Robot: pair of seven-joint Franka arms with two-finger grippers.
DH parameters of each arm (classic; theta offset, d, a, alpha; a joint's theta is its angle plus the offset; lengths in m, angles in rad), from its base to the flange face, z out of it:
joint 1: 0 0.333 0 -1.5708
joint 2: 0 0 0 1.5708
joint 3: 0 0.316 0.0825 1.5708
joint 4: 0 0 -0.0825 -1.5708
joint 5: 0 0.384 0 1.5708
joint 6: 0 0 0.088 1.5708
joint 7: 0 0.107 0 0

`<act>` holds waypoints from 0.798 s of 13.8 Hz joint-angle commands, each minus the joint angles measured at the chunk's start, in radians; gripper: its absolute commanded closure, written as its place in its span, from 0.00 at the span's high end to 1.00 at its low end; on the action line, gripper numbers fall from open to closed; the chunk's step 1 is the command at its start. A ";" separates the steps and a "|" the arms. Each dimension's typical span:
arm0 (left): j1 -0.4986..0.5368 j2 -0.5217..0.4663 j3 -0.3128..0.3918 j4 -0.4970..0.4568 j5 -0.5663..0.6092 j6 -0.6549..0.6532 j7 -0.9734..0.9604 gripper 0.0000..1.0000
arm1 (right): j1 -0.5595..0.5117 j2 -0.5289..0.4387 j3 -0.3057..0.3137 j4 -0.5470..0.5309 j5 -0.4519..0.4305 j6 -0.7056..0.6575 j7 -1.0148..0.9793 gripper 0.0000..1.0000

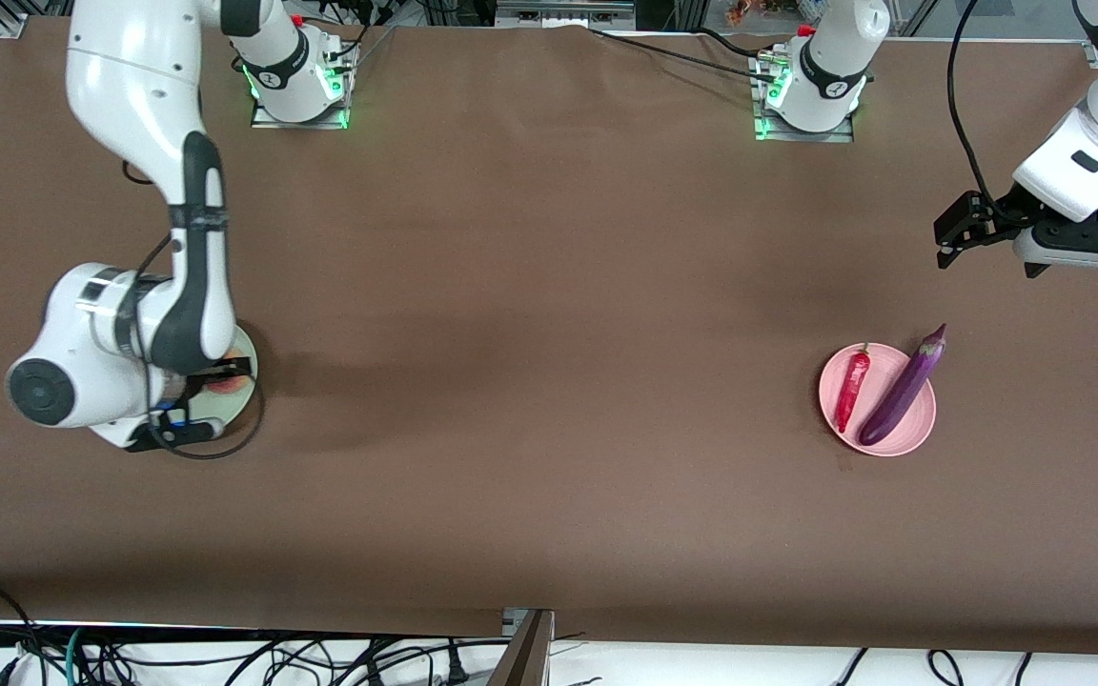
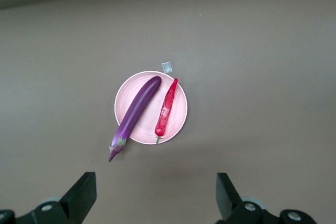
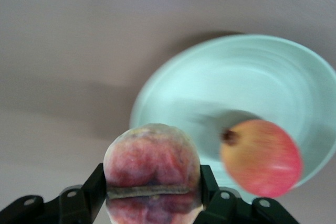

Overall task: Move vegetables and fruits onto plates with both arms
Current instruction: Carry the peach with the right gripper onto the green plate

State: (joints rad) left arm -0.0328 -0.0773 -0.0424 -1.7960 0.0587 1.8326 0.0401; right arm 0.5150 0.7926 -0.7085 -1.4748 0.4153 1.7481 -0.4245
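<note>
My right gripper is shut on the pale pink-orange peach and holds it just over the pale green plate, beside the red pomegranate that lies on that plate. In the front view the right arm covers most of the green plate; a bit of the peach shows and the pomegranate is hidden. The purple eggplant and the red chili lie on the pink plate, the eggplant's stem end over the rim. My left gripper hangs open and empty above the table near the pink plate.
The brown table spans most of the front view. A small clear scrap lies on the table beside the pink plate. Both arm bases stand along the table's edge farthest from the front camera. Cables hang past the edge nearest that camera.
</note>
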 commanded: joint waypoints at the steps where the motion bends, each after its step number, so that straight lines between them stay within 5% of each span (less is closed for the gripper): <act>1: -0.012 -0.001 0.010 0.007 -0.027 0.005 -0.006 1.00 | -0.016 0.019 0.012 -0.005 0.002 0.007 -0.019 0.26; 6: -0.005 0.007 0.009 0.007 -0.025 -0.025 -0.020 1.00 | -0.021 0.049 0.032 -0.018 0.003 0.050 -0.010 0.32; 8: -0.005 0.007 0.009 0.009 -0.025 -0.044 -0.032 1.00 | -0.021 0.048 0.031 -0.013 0.003 0.047 -0.010 1.00; 11: -0.007 0.008 0.009 0.018 -0.023 -0.047 -0.032 1.00 | -0.027 0.013 0.024 0.001 0.003 0.015 -0.020 1.00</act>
State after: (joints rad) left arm -0.0330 -0.0707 -0.0403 -1.7959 0.0585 1.8048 0.0124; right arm 0.4927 0.8487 -0.6791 -1.4721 0.4160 1.7893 -0.4371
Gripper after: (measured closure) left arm 0.000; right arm 0.009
